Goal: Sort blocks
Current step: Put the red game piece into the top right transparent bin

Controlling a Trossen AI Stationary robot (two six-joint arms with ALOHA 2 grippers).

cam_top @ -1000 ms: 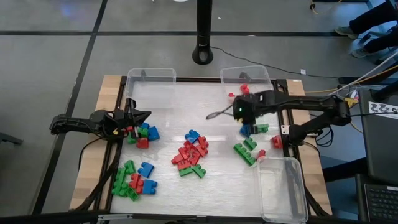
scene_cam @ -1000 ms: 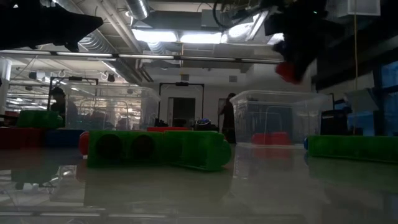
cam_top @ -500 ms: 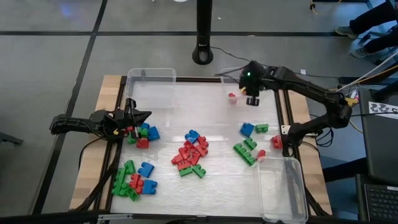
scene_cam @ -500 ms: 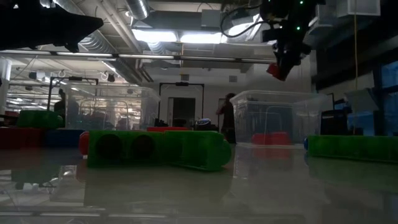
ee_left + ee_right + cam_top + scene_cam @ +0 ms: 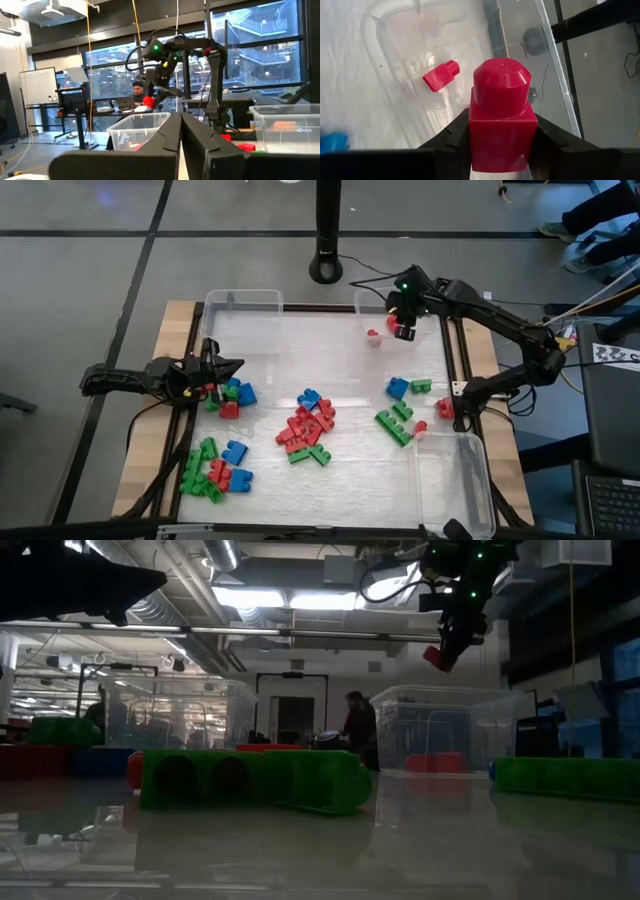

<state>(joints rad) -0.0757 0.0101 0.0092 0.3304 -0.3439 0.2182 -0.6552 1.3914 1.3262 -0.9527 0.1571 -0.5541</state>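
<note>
A glossy pale table (image 5: pixel 300 355) with wooden edges is seen from above, set on a grey floor. Taking the central pile of blocks (image 5: pixel 309 427) as landmark and going near to far: a clear, thin-walled bin (image 5: pixel 452 480) lies nearer and to the right of the pile, apparently without blocks. Red, green and blue studded plastic bricks are scattered left and right of the pile, so most sorting is judged undone. Left of the pile, the left gripper (image 5: pixel 228 367) waits, its jaws closed on nothing. Beyond the pile to the right, a red block (image 5: pixel 501 117), smooth and square with one round stud, is clamped by the right gripper (image 5: pixel 404 330) over the far right bin (image 5: pixel 395 30), where one red brick (image 5: pixel 441 75) is already seen.
</note>
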